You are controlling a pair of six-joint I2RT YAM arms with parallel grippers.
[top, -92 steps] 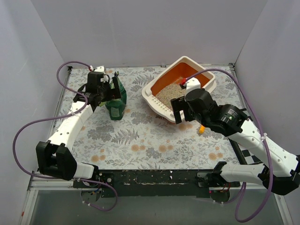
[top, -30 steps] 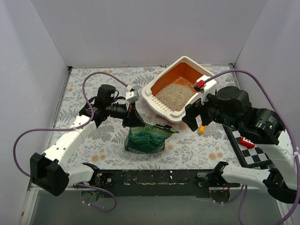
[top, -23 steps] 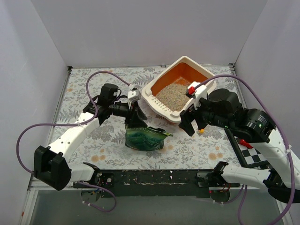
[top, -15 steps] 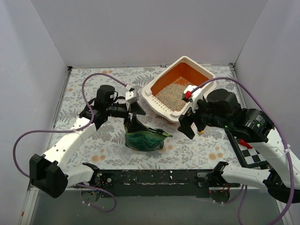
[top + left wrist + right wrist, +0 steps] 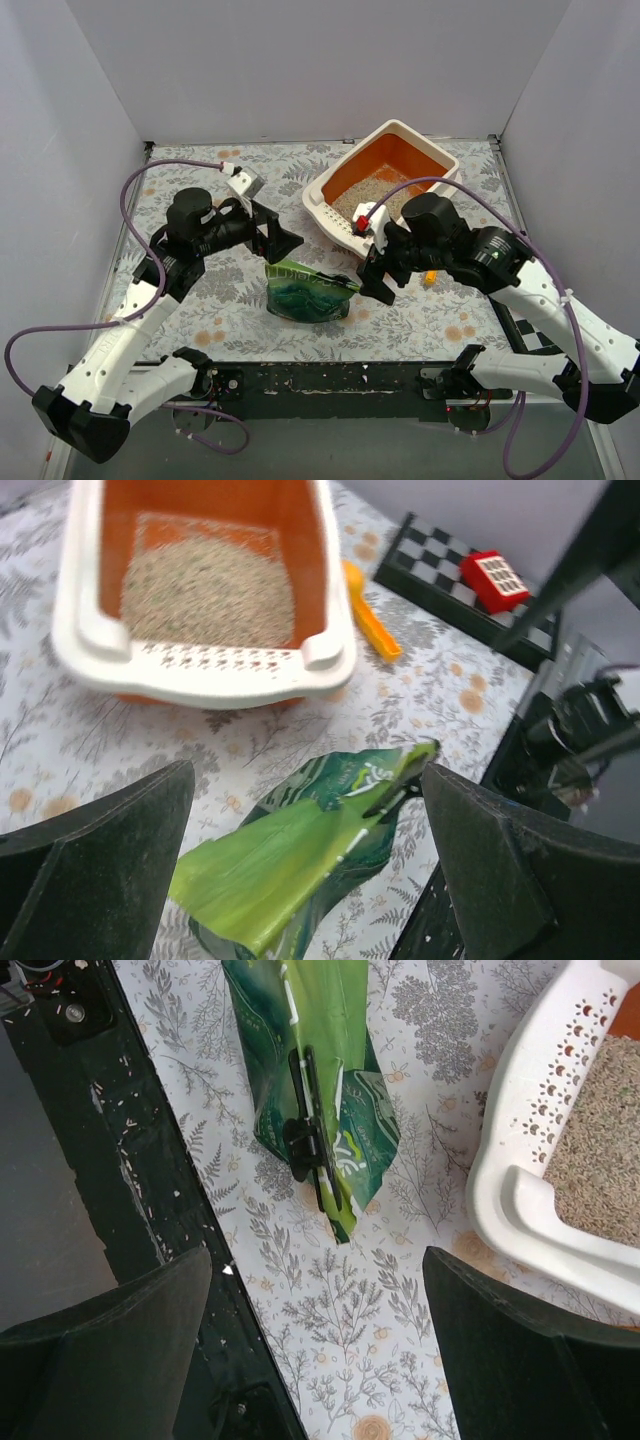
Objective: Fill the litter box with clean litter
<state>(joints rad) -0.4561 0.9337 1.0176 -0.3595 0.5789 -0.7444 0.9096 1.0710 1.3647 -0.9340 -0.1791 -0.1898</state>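
The litter box (image 5: 432,168), cream-white outside and orange inside, stands at the back right and holds a pile of beige clean litter (image 5: 362,201). It also shows in the left wrist view (image 5: 200,670) with the litter (image 5: 205,588), and its slotted rim shows in the right wrist view (image 5: 535,1195). The green bag (image 5: 308,297) lies on the table in front, closed by a black clip (image 5: 308,1140). My left gripper (image 5: 283,236) is open and empty above the bag's left end (image 5: 290,855). My right gripper (image 5: 368,276) is open and empty just right of the bag (image 5: 305,1070).
An orange scoop (image 5: 430,277) lies on the table beside the box's near corner, also in the left wrist view (image 5: 368,620). A black-and-white checkered board (image 5: 450,575) with a red block (image 5: 498,575) sits at the right. The black front rail (image 5: 330,378) runs along the table's near edge.
My left gripper has let go of the bag's top and drawn back to the left. My right gripper has moved left and down toward the bag. The bag stays where it was.
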